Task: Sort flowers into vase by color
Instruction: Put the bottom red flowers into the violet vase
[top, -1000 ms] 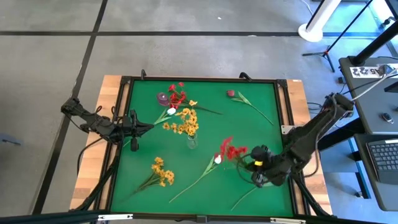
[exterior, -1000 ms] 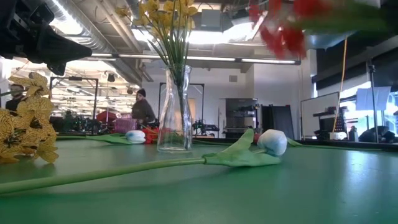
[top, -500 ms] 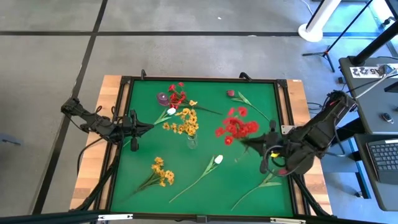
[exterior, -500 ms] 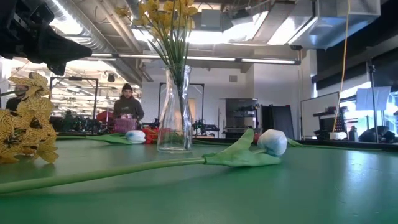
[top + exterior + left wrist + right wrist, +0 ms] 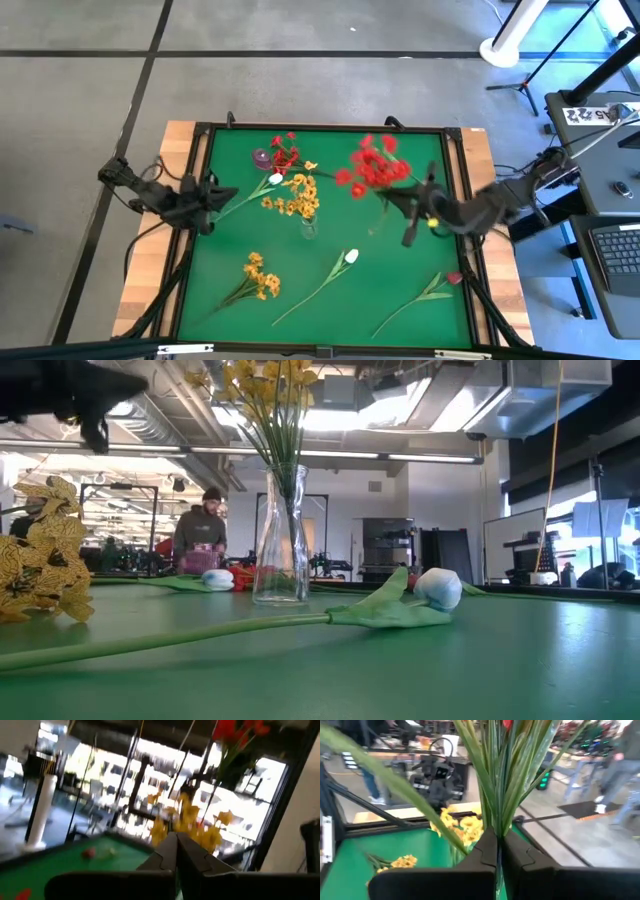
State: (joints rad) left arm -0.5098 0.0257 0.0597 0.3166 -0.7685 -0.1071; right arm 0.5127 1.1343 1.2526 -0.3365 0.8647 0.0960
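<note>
Two dark arms reach over a green mat in a black frame, seen from above. The right gripper is up off the mat at about three o'clock, its fingers pinched tight on the green stems of a red spray; the red heads fan out toward one o'clock. In the right wrist view the stems rise straight out from between the closed fingers.

The left gripper is at nine o'clock, its fingers pressed together on nothing, pointing toward the centre.

Near the centre stands a clear glass vase with yellow flowers in it; from table height the stems rise upright out of its neck.

Loose on the mat:
- a second red spray at eleven o'clock, beside a purple cup-like object;
- a white tulip just left of the vase, its stem running toward the left gripper;
- a pink rosebud at one o'clock;
- a yellow spray at seven o'clock;
- another white tulip at six o'clock, close to the low camera;
- a pink rosebud on a long stem at five o'clock.

A person in dark clothes stands far back in the room.
</note>
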